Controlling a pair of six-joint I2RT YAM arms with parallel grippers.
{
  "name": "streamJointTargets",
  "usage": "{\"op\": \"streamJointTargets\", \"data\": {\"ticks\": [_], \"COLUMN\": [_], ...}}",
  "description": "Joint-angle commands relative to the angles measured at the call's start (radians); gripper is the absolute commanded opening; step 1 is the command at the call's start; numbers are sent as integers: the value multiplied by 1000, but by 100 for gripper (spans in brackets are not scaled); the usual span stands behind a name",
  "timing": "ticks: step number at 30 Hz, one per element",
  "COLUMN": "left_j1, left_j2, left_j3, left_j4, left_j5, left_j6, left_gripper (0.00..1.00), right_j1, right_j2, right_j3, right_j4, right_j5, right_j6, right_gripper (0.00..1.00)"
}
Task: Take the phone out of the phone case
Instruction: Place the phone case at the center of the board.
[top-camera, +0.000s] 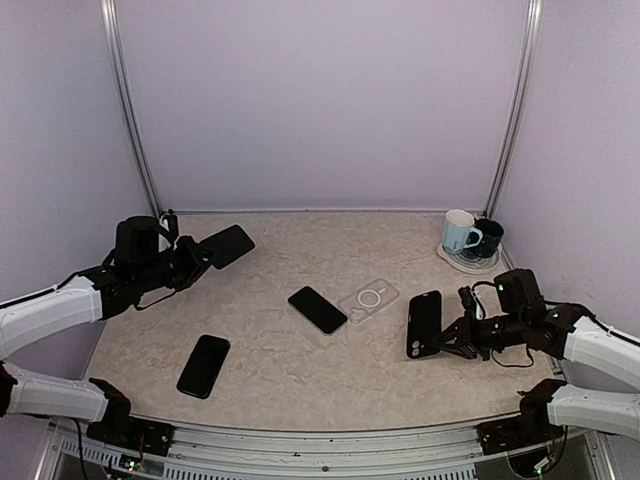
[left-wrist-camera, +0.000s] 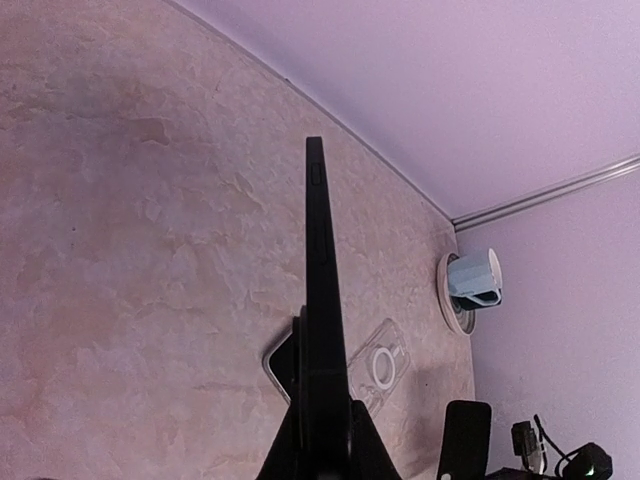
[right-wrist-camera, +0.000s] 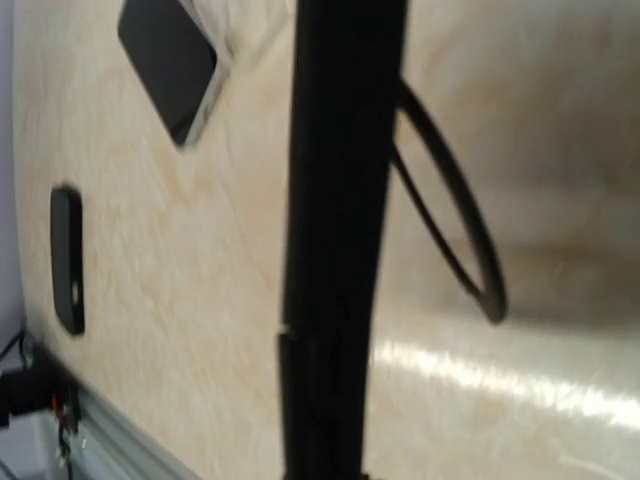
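My left gripper (top-camera: 205, 256) is shut on a thin black phone (top-camera: 232, 244) and holds it above the table's left rear. The left wrist view shows that phone (left-wrist-camera: 318, 260) edge-on, side buttons visible, clamped between the fingers (left-wrist-camera: 322, 425). My right gripper (top-camera: 447, 336) is shut on a black phone case (top-camera: 424, 322), held upright over the right side of the table. In the right wrist view the case (right-wrist-camera: 340, 200) fills the middle as a dark bar with a ring loop (right-wrist-camera: 470, 250) on its back. The two arms are far apart.
A black phone (top-camera: 318, 309) and a clear case (top-camera: 368, 298) lie mid-table. Another black phone (top-camera: 204, 365) lies front left. Two mugs (top-camera: 470, 237) stand on a coaster at the back right. Purple walls close in the table.
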Motion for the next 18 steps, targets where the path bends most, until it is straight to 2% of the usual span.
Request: {"op": "streamJointTargets", "data": {"ticks": [1,9,18], "left_j1": [40,92,117], "left_j2": [63,274,481], "left_j3": [48,78,145], "left_j4": [130,256,296], "left_j5": [240,379,445], "left_j6": [154,179,205], "left_gripper": [0,0,0], "right_j1": [-6,-6,-5], "right_j2": [16,146,304], "right_j3": [-41,-109,-82], "right_j4": [113,313,359], "right_j5": [-118,-248,-250], "right_j6": [3,21,-35], "right_gripper": [0,0,0]}}
